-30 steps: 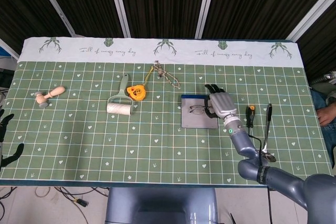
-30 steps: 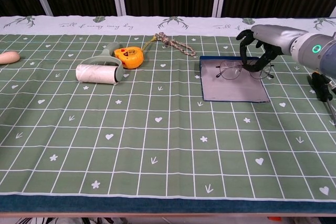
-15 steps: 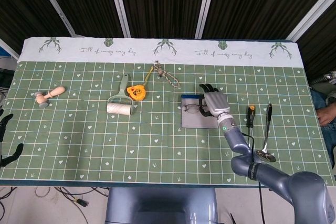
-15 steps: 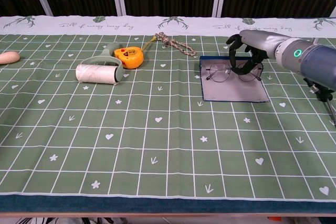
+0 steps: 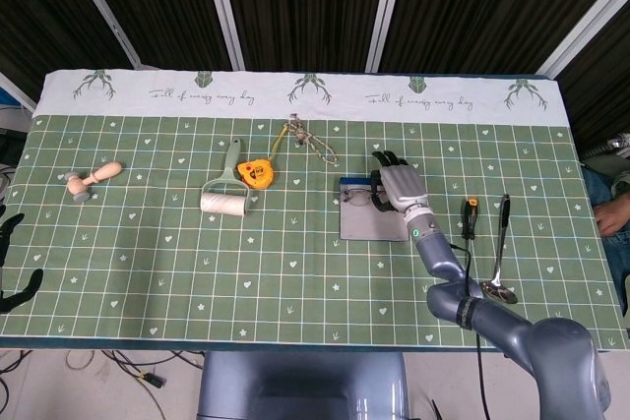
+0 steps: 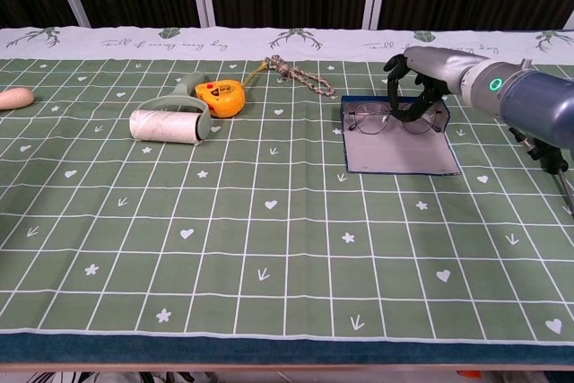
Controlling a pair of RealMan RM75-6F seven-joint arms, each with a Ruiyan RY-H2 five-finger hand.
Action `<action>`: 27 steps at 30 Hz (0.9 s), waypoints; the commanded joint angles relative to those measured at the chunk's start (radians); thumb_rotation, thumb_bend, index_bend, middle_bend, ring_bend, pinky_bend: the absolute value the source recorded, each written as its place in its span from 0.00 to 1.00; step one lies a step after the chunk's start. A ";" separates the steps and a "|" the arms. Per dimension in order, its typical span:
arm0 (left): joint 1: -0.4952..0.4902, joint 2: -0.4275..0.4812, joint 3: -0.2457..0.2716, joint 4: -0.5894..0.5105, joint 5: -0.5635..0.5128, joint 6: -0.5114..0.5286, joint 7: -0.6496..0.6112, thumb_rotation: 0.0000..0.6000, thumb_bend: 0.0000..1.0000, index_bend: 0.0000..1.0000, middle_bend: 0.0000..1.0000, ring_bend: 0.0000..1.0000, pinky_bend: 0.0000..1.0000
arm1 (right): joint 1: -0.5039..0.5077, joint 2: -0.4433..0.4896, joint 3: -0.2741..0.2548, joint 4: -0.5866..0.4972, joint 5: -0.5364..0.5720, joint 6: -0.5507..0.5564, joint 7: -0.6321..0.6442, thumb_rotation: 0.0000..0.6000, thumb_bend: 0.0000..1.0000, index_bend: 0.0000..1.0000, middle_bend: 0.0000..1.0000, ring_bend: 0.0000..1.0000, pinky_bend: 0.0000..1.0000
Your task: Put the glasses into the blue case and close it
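**Glasses held over the far edge of the open case**

The right hand [image 6: 420, 78] hangs over the far part of the case [image 6: 399, 152], its dark fingers [image 6: 395, 96] curled down to the bridge of the glasses [image 6: 387, 119]; it appears to be pinching the frame there. The case lies open and flat, its grey inside showing and a blue rim along its far side. The glasses sit at that far rim, lenses facing the chest camera, the left lens close to the case's far-left corner. Whether they rest on the lining or hang just above it I cannot tell.

The glasses look light, thin-wired and easily bent, with lenses that would smear or scratch. The safest hold is likely on the rim or bridge, with light pressure, not on the slender arms. The case looks stiff; its flap will probably need a push from the far edge to fold over.

Compared with a second ago, the hand has moved toward the case's far-left corner, and the glasses have come with it, shifting slightly left across the case's far part. The forearm has swung inward in the head view.

The left hand [image 5: 12, 282] shows only at the table's near-left corner, well apart from the case; its fingers seem spread and empty.
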 commanded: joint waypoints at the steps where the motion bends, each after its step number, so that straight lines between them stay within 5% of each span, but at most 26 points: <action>1: 0.000 0.000 0.000 0.001 0.000 0.000 0.000 1.00 0.32 0.10 0.00 0.00 0.00 | 0.004 -0.002 0.002 0.015 0.005 -0.012 0.002 1.00 0.49 0.61 0.12 0.07 0.19; 12: 0.000 0.000 0.000 -0.003 0.000 0.001 0.006 1.00 0.32 0.10 0.00 0.00 0.00 | 0.006 0.018 0.000 0.008 0.027 -0.050 -0.021 1.00 0.31 0.27 0.11 0.05 0.19; 20: 0.001 0.001 0.000 -0.001 0.001 0.002 0.006 1.00 0.32 0.10 0.00 0.00 0.00 | -0.037 0.076 0.032 -0.129 0.038 0.056 -0.014 1.00 0.27 0.23 0.12 0.06 0.19; 24: 0.000 0.000 0.001 -0.002 0.003 0.002 0.008 1.00 0.32 0.10 0.00 0.00 0.00 | -0.108 0.135 0.009 -0.290 -0.010 0.180 -0.015 1.00 0.28 0.23 0.23 0.23 0.23; 27: 0.001 -0.001 0.002 -0.002 0.004 0.002 0.009 1.00 0.32 0.10 0.00 0.00 0.00 | -0.156 0.168 -0.022 -0.390 -0.047 0.268 -0.055 1.00 0.39 0.23 0.44 0.46 0.49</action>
